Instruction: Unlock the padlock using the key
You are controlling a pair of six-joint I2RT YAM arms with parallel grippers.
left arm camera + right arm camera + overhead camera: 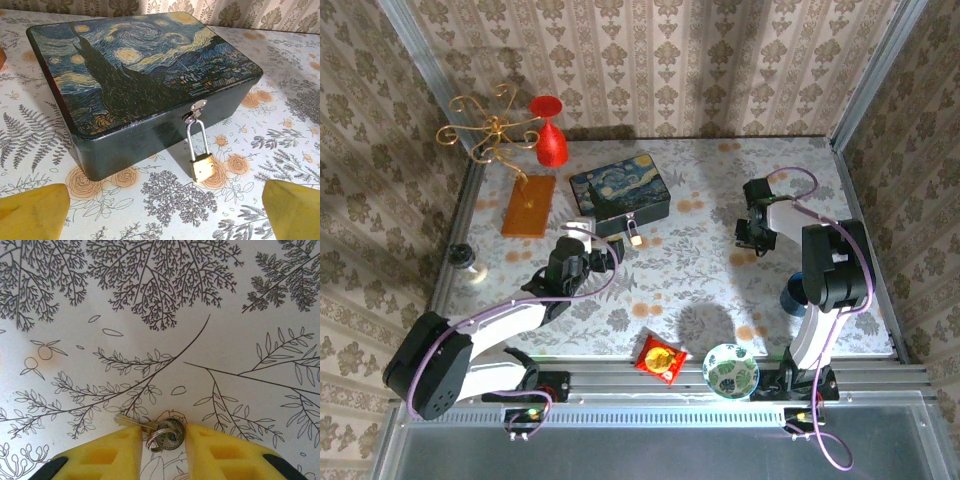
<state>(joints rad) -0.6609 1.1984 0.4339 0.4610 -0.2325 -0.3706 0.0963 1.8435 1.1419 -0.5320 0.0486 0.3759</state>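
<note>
A: I'm counting one padlock (201, 167). It's hanging from the hasp on the front of the box (140, 75), with its body resting on the table (280, 75).
B: Left gripper (165, 200) is sitting just in front of the box, fingers spread wide and gripping nothing.
A: Right gripper (163, 436) is working well off to the box's right, fingers closing on the one key (131, 421). Probably at its ring; the view's tight.

Wide open bench (690, 265) between the right end effector (748, 245) and the padlock (634, 236), with nothing lying in that lane. The box (620, 187) walls off the padlock's far side. The left end effector (600, 240) crowds its left flank, jaws spread. Bowl (730, 368) and red packet (660, 358) sit at the near edge, well apart from the padlock.
</note>
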